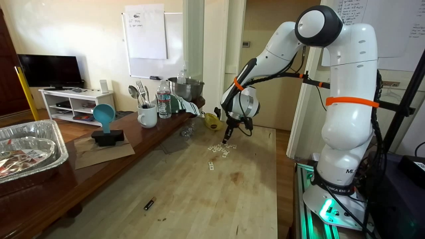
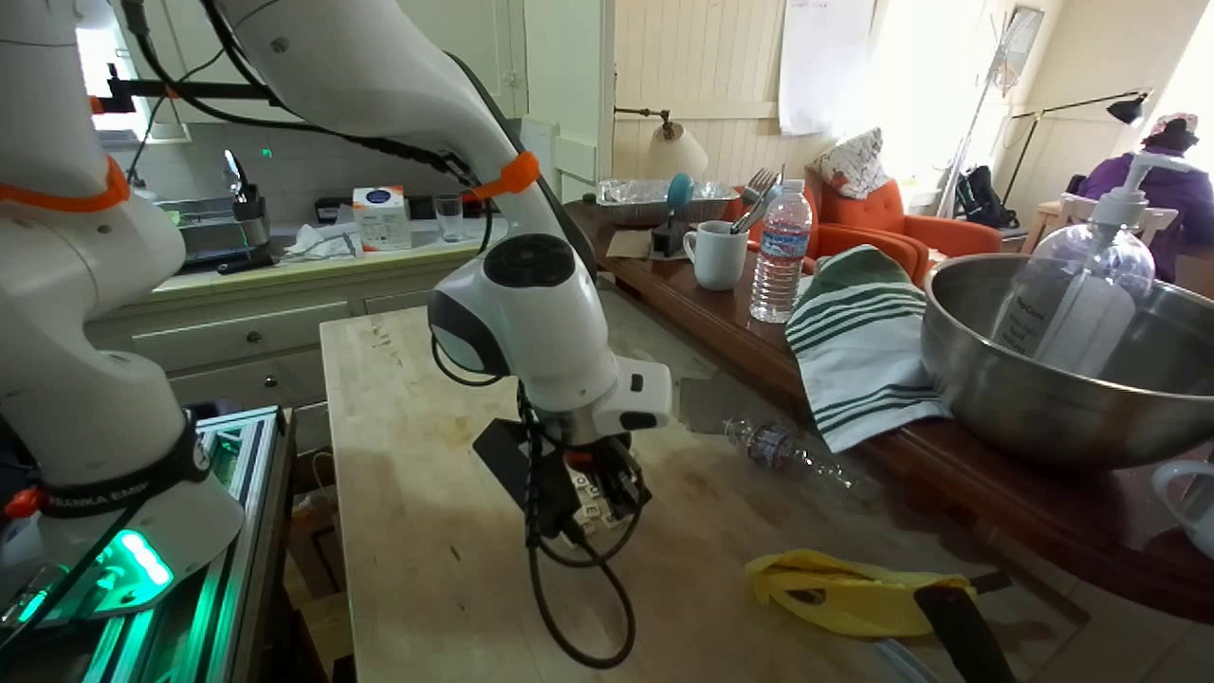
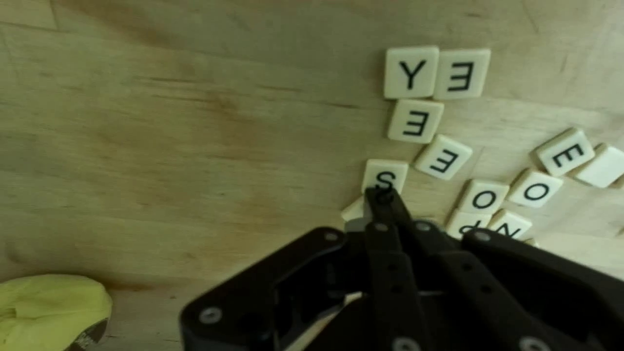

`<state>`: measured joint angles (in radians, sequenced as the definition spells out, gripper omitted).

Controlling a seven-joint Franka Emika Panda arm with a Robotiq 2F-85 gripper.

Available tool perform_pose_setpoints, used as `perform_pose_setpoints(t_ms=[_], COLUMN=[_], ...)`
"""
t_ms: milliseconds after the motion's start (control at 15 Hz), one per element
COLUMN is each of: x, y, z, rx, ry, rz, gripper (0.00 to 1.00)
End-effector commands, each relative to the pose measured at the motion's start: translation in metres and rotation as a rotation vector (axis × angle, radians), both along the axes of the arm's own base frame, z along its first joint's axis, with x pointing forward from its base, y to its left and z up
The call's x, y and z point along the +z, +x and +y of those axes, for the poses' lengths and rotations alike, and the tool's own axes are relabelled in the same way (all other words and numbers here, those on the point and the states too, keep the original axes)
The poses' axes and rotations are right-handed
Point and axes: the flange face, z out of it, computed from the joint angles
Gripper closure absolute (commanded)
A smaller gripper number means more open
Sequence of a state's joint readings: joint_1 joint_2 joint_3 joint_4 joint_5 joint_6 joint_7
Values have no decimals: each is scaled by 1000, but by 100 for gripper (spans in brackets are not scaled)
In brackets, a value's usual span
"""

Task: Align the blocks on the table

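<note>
We see a glossy white arm [image 1: 352,74] — capped black-and-white at the elbow [image 1: 318,26], wrapped in orange bands [image 1: 352,102], strung with black cables [image 1: 265,79] — and black fingers [image 3: 387,243] dotted with silvery screws [image 3: 210,315].

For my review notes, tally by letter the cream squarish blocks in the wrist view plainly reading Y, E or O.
Cream squarish block marked Y: 1
Cream squarish blocks marked E: 4
Cream squarish blocks marked O: 2
Total: 7
</note>
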<state>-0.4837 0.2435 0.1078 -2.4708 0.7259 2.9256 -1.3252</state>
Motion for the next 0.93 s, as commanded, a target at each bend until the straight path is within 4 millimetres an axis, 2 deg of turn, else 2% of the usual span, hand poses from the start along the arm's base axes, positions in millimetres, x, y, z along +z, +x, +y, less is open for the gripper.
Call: perform_pose_setpoints(t_ms=[0, 333, 667, 867], x=[-21, -18, -1, 0], y=[-14, -18, -27, -33], z=[-17, -33, -37, -39], rx=[-31, -72, -83, -97], ry=[-31, -62, -55, -53], rz=[11, -6, -18, -14], gripper=[100, 100, 100, 100])
